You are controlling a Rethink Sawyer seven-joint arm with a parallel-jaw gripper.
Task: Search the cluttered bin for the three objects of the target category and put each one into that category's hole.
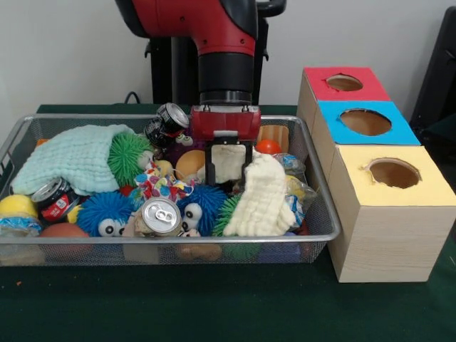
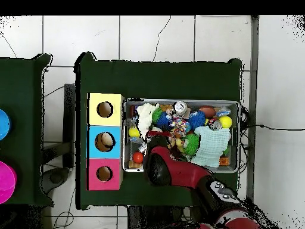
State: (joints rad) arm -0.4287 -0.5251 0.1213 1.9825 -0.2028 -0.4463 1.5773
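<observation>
Inside wire bin (image 1: 324,214): gripper (image 1: 229,165), fingers open at cream washcloth (image 1: 262,199), which hangs over spiky balls. Holes: red box (image 1: 344,83), blue box (image 1: 365,122), yellow box (image 1: 393,173). Risk: trailing cloth snags neighbouring clutter or slips free during lift.

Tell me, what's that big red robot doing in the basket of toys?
The robot's gripper is down in the wire basket, right at a cream cloth that hangs beside it. Around it lie fuzzy balls, soda cans and a pale green cloth. Next to the basket stand three boxes with holes: red, blue and yellow. Something already sits inside the blue one.
</observation>
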